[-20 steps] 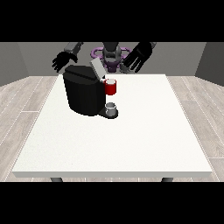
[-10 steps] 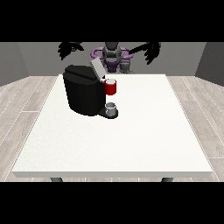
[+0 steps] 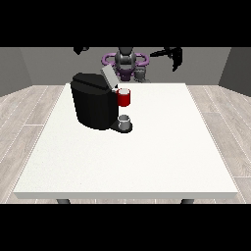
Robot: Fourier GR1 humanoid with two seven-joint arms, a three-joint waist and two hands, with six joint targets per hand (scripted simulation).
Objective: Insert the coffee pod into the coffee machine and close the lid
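Black coffee machine (image 3: 93,105), lid (image 3: 109,77) up, holds a red thing (image 3: 124,97).

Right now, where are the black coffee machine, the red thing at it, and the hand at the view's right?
black coffee machine (image 3: 93,105): front view, on its dark body.
red thing at the machine (image 3: 124,98): front view, on its side.
hand at the view's right (image 3: 175,55): front view, on the hand itself.

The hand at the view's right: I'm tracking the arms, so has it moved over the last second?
Yes. The hand at the view's right has risen and swung outward, away from the black box-shaped coffee machine.
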